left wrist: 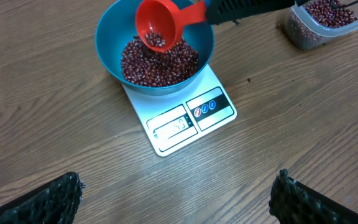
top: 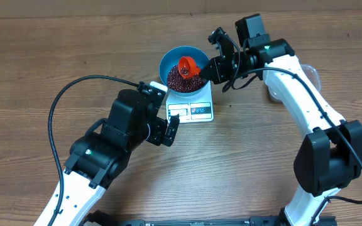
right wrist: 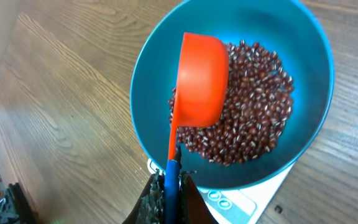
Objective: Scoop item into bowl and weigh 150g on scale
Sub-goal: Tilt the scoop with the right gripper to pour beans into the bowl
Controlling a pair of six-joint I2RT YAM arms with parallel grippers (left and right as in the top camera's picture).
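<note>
Wooden table (top: 55,50); lying directly on it, white scale (top: 191,111) near the middle, and clear plastic tub (left wrist: 300,36) well apart on the right.

Blue bowl (left wrist: 107,37) is seated upright on the rear of the white scale (left wrist: 225,102), with the display and label panels exposed in front. Dark red-brown beans (left wrist: 160,65) are heaped loosely across the bowl's bottom.

The left arm (top: 99,163) is stretching forward, the left gripper (left wrist: 176,190) hovering with its 2 jaws spread wide. The right arm (top: 300,94) is bending inward, the right gripper (top: 211,68) clamping a red scoop (right wrist: 197,81) by its handle.
</note>
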